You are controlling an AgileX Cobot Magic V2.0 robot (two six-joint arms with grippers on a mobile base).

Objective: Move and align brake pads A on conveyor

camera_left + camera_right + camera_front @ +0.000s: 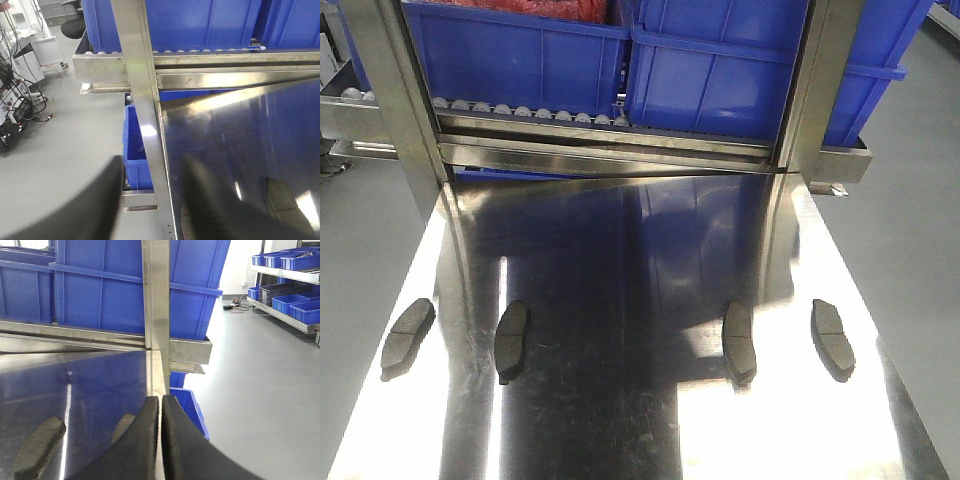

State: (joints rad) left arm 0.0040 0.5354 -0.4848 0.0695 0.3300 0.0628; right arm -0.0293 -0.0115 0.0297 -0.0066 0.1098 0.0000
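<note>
Four brake pads are sitting spaced nine-to-three across the steel tabletop, seemingly awaiting pickup; right gripper is hanging closed, empty, left gripper spread, empty.

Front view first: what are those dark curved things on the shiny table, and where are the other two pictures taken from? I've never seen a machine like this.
It's a two-armed robot. The front view looks down on a steel tabletop where four brake pads lie in a loose row, with blue bins on a rack behind. The other two pictures come from cameras on each wrist, looking past the claw. The left claw is open, the right claw is shut, and neither holds anything.
</note>
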